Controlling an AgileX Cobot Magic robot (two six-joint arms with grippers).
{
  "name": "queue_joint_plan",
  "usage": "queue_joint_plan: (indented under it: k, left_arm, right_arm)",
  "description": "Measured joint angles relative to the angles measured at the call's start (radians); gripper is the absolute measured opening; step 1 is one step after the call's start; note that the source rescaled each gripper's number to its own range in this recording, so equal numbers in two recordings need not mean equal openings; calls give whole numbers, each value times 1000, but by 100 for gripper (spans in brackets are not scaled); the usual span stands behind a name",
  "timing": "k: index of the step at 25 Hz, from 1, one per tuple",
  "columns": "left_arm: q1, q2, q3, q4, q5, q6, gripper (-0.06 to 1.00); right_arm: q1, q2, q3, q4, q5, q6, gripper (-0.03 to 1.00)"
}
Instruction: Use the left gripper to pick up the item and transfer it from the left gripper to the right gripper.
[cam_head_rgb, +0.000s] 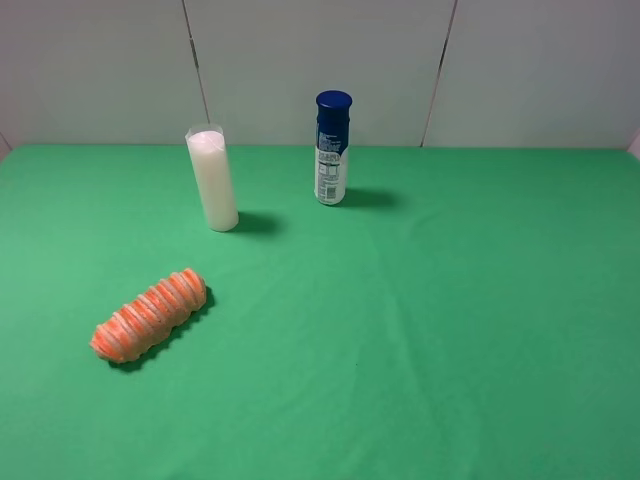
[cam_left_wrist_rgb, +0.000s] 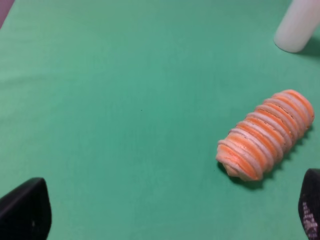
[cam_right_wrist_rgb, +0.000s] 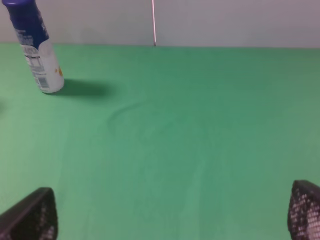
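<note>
the item lies loose on the near left of the green cloth, slanted and soft-looking, so the left gripper, jaws spread wide and empty, could roll or squash it off-centre, leaving the equally spread right gripper little to take.

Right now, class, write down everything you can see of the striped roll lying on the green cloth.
The striped roll is a soft-looking ribbed cylinder banded in orange and cream, with rounded ends. It lies on its side, slanted, on the green cloth at the front left of the high view, in front of the white cylinder and well apart from it. Only the cloth touches it.
</note>
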Motion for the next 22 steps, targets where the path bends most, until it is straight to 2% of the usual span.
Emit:
queue_joint_plan:
  k: [22]
  left_arm:
    - [0, 0, 0, 0, 0, 0, 100]
  right_arm:
    - [0, 0, 0, 1, 0, 0, 100]
